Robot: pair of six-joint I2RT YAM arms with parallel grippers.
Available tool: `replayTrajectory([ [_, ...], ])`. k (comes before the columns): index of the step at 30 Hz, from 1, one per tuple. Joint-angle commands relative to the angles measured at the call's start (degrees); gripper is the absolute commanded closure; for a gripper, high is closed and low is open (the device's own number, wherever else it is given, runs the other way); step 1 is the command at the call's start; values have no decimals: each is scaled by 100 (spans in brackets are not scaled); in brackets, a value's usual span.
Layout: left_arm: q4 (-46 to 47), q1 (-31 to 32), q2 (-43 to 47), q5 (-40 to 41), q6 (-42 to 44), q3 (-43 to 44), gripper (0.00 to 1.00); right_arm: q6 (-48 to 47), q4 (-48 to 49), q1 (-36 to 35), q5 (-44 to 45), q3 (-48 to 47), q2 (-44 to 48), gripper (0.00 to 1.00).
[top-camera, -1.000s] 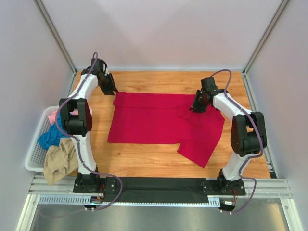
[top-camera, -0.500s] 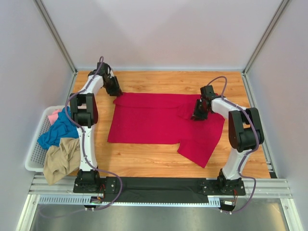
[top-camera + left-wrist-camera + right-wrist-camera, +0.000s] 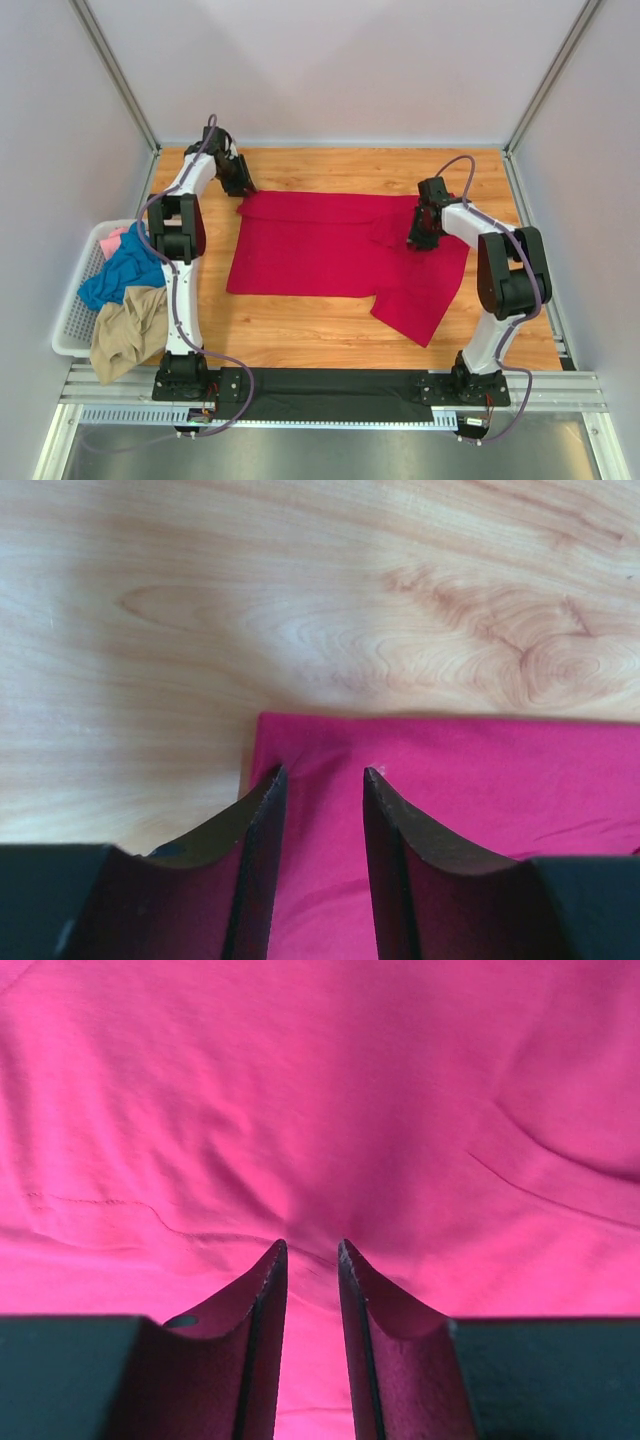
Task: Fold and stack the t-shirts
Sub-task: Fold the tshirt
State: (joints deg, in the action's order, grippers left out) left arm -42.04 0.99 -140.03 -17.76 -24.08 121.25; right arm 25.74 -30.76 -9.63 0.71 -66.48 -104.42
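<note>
A large crimson red t-shirt (image 3: 330, 250) lies spread on the wooden table, its right side folded over. My left gripper (image 3: 243, 188) is down on the shirt's far left corner (image 3: 320, 750). Its jaws stand a little apart, astride the cloth, with flat red cloth between them. My right gripper (image 3: 419, 240) presses onto the folded part at the shirt's right side (image 3: 310, 1160). Its jaws are narrow, and wrinkles run together at the fingertips (image 3: 277, 1252). Teal blue (image 3: 115, 270), pink (image 3: 108, 241) and tan (image 3: 125, 335) t-shirts lie heaped in the basket.
A white plastic lattice basket (image 3: 66, 322) stands off the table's left edge. White walls and metal posts enclose the table (image 3: 330, 165) at the back and both sides. A black strip runs along the near edge between the arm bases.
My left arm lowered onto the shirt's far corner. My right gripper lowered onto the folded right side. The shirt shifted slightly to the right.
</note>
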Motion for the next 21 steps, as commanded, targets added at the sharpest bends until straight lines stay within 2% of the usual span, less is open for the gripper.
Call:
replayTrajectory([
  [1,-382,-12,677,-96,70,21,56,-95,-465,31,360,-374,378,71],
  [4,-611,15,1116,60,131,-206,55,-60,-738,40,351,-541,484,70],
  [5,-751,119,1231,367,183,-242,51,-8,-790,40,368,-516,536,70],
  [6,-909,216,1337,1118,262,-260,50,28,-782,40,368,-489,554,69],
  [9,-1446,673,1714,1766,527,-443,50,194,-651,31,19,-174,738,70],
  [12,-976,955,2600,1758,369,-1540,50,571,-545,-30,-1068,292,1098,70],
  [13,-790,1094,3160,1767,308,-2222,49,625,-536,-248,-1064,389,1221,70],
  [14,-649,1174,3418,1767,150,-2507,49,643,-649,-407,-925,503,1431,69],
  [16,-629,1315,3953,2274,-140,-2947,49,678,-851,-828,-327,583,1556,69],
  [17,-769,1472,4087,2625,-376,-2967,47,678,-913,-900,-317,766,1626,69],
  [18,-936,1578,4193,3368,-457,-2958,47,713,-844,-953,-543,898,1679,69],
  [21,-1385,1974,4632,4225,-502,-2783,48,740,-326,-1164,-784,1609,2153,68],
])
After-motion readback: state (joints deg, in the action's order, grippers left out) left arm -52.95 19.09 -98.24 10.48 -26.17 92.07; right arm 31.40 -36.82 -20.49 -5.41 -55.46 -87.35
